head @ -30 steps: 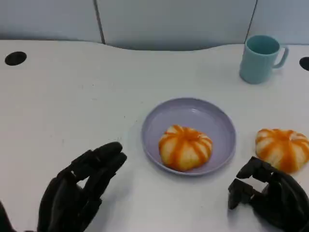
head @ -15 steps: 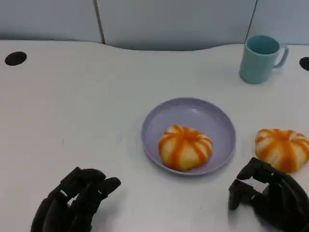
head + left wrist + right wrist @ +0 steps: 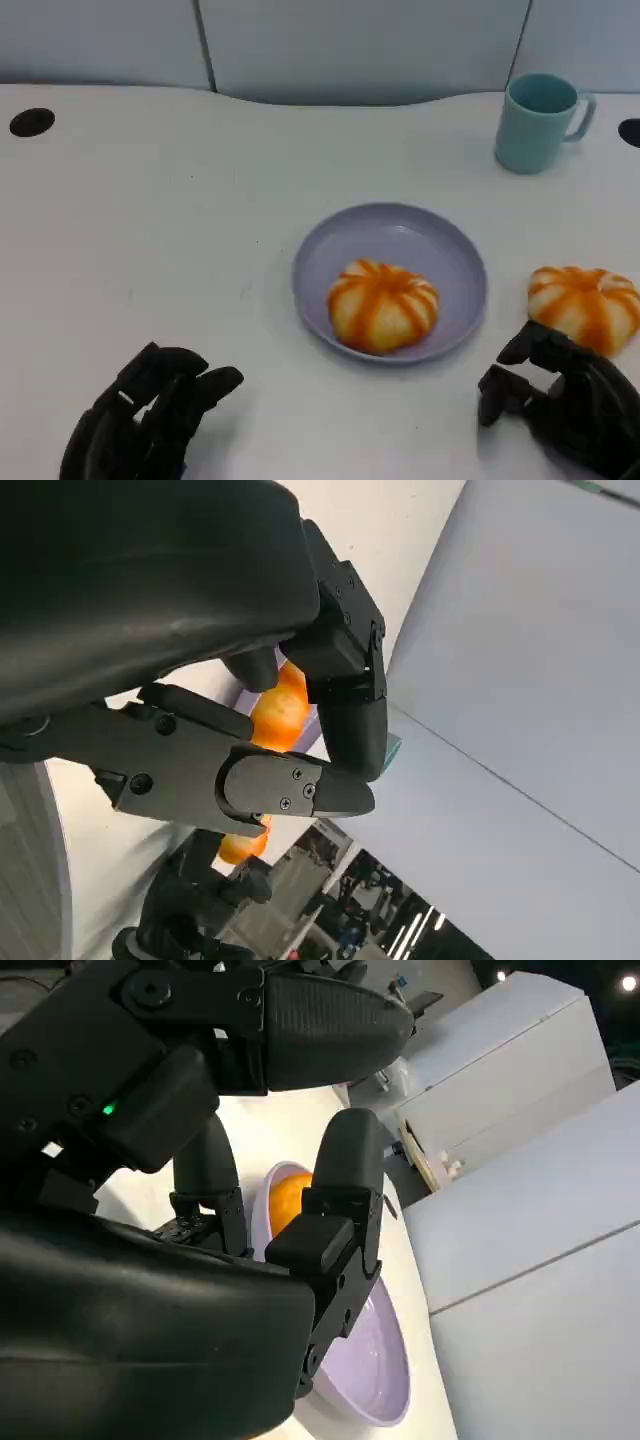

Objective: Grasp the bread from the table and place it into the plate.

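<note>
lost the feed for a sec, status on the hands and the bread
Left hand low at near edge, fingers curled, holds nothing. Right hand curled, empty, just short of the table bread. Second bread sits in the plate. Nothing between.

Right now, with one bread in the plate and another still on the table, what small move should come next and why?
Probably ease the right hand forward onto the bread on the table and close on it. That bread lies beside the plate, just beyond the hand, which holds nothing. The left hand sits far off on the other side, so the right one seems better placed.
</note>
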Tool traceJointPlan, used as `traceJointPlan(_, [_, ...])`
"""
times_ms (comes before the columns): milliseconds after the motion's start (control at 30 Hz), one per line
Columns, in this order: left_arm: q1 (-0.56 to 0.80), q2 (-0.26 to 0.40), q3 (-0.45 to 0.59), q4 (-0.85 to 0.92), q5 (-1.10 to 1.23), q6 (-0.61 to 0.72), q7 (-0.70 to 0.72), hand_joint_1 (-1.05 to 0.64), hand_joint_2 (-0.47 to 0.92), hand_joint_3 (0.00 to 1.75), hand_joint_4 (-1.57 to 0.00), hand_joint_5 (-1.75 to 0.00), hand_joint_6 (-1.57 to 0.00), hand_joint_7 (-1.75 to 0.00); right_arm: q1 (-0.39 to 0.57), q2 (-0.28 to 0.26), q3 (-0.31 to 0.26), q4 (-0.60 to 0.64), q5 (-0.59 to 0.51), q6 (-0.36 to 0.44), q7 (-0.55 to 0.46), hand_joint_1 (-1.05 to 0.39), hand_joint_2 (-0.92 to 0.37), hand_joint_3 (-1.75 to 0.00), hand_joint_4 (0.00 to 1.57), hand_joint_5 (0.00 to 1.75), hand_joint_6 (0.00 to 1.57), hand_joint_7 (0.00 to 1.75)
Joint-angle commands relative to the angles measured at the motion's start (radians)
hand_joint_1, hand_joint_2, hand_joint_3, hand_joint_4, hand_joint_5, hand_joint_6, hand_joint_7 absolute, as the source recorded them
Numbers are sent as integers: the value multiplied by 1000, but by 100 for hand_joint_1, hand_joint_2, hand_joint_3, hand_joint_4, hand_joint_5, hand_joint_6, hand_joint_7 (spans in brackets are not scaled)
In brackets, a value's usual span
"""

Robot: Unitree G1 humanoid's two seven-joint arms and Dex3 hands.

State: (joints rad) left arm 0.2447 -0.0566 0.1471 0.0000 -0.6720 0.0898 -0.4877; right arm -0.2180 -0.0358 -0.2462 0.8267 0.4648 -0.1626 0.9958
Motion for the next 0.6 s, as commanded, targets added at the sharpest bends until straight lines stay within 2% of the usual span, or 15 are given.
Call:
traceJointPlan(33, [0, 5, 14, 7, 4, 6, -1, -49, 92, 22, -63, -143, -57, -126, 29, -14, -5, 5, -10, 19, -26, -30, -45, -102, 69, 153, 77, 96])
traceJointPlan(367, [-8, 4, 17, 30, 3, 2, -20, -51, 92, 22, -63, -144, -56, -128, 40, -18, 6, -11, -32, -2, -43, -32, -43, -104, 66, 157, 75, 98])
traceJointPlan(433, [-1, -3, 10, 22, -4, 18, -14, -52, 92, 18, -63, -141, -59, -123, 45, -19, 7, -19, -35, -9, -46, -34, -48, -101, 66, 155, 73, 103])
traceJointPlan(600, [9, -11, 9, -10, -4, 26, 2, -51, 92, 16, -65, -141, -61, -123, 46, -21, 4, -10, -24, -26, -15, -34, -49, -99, 65, 157, 70, 104])
